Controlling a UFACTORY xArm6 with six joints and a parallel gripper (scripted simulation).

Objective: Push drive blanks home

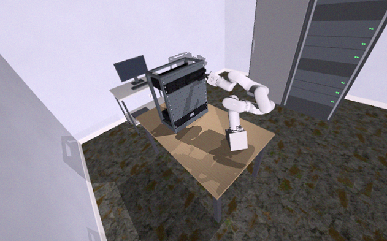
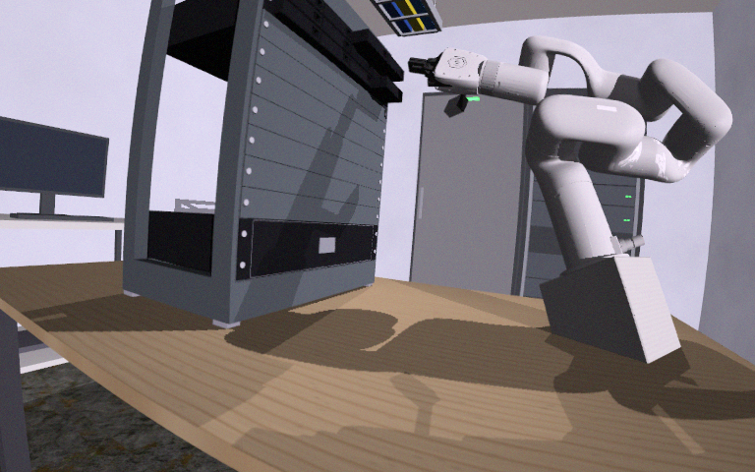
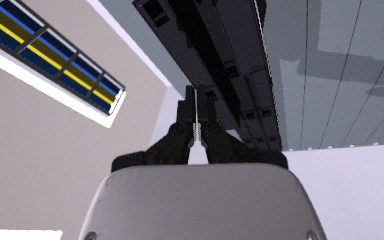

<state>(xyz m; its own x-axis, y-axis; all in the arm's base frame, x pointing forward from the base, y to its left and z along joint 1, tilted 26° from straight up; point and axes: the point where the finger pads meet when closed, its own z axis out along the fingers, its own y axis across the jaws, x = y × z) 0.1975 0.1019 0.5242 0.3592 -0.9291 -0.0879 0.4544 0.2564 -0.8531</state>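
1. One grey metal equipment rack point(image 2: 183, 166), a tall open-framed box, stands on the pale wood-grain table point(image 2: 345, 400) near its far end
2. One black storage chassis point(image 2: 356, 52) sits in the top of the rack; its front is a grid of rectangular black drive blanks point(image 3: 235, 95), matte and boxy, but from these angles I cannot count them or tell which ones stand out
3. Below the chassis I count about seven flat grey blanking panels point(image 2: 312, 161), smooth and plain, each with round pale screw heads at the ends, and under them one black unit point(image 2: 312, 245) with a small pale label
4. One white, glossy, tube-shaped robot arm point(image 2: 584, 149) rises from one pale blocky pedestal point(image 2: 612, 306) on the same table
5. One black gripper point(image 2: 418, 65) at the arm's end points level at the chassis front, just beside its right-hand edge; in the wrist view its two slim dark fingers are pressed together with nothing between them, tips right at the blanks, though I cannot tell whether they touch
6. One dark flat monitor point(image 1: 130, 68) stands on one small grey side desk point(image 1: 123, 92) behind the rack
7. One striped blue and yellow ceiling panel point(image 3: 60, 65) shows overhead
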